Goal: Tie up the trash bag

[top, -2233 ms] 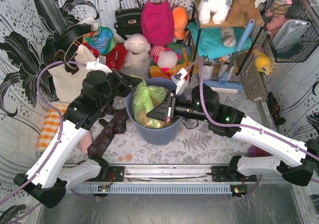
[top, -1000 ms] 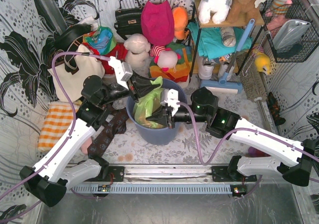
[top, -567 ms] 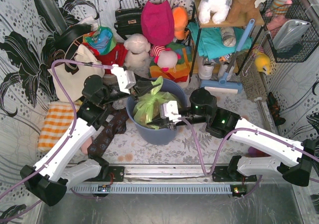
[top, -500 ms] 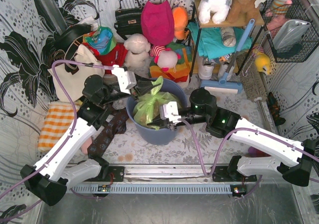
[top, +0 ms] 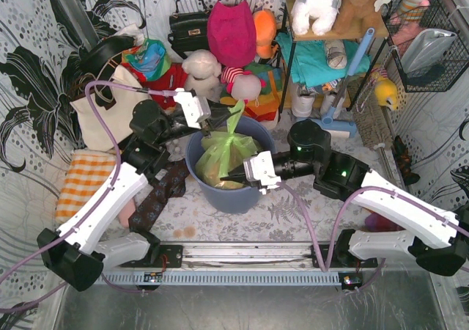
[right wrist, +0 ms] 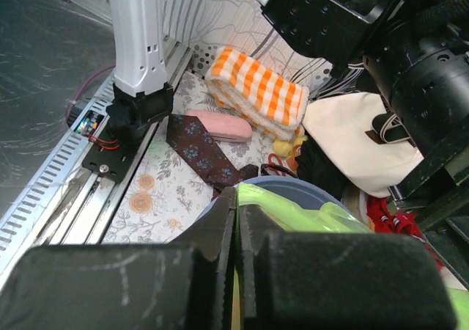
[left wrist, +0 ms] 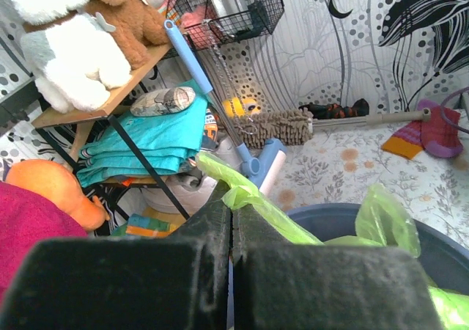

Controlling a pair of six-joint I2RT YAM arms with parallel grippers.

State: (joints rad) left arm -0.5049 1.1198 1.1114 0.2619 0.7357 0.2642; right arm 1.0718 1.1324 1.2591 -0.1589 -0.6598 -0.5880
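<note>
The lime-green trash bag (top: 223, 152) sits in the blue-grey round bin (top: 220, 191), brown paper showing through its lower part. A twisted strip of the bag's mouth stands up to the bin's far rim. My left gripper (top: 212, 125) is shut on that strip at the far left rim; the strip (left wrist: 253, 202) leaves its closed jaws. My right gripper (top: 229, 177) is shut on the bag's near edge over the bin; green film (right wrist: 308, 216) shows right of its closed jaws.
A cream tote bag (top: 99, 106) and an orange checked towel (top: 79, 183) lie left of the bin. A brown patterned tie (top: 163, 191) lies by the bin's left side. Plush toys, bags and a shelf rack (top: 337, 29) crowd the back. A blue mop (top: 344, 88) leans at the right.
My left gripper has pulled its strip of the bag up and toward the far rim, drawing the bag's mouth taut. My right gripper has turned almost in place over the bin, still holding film.
</note>
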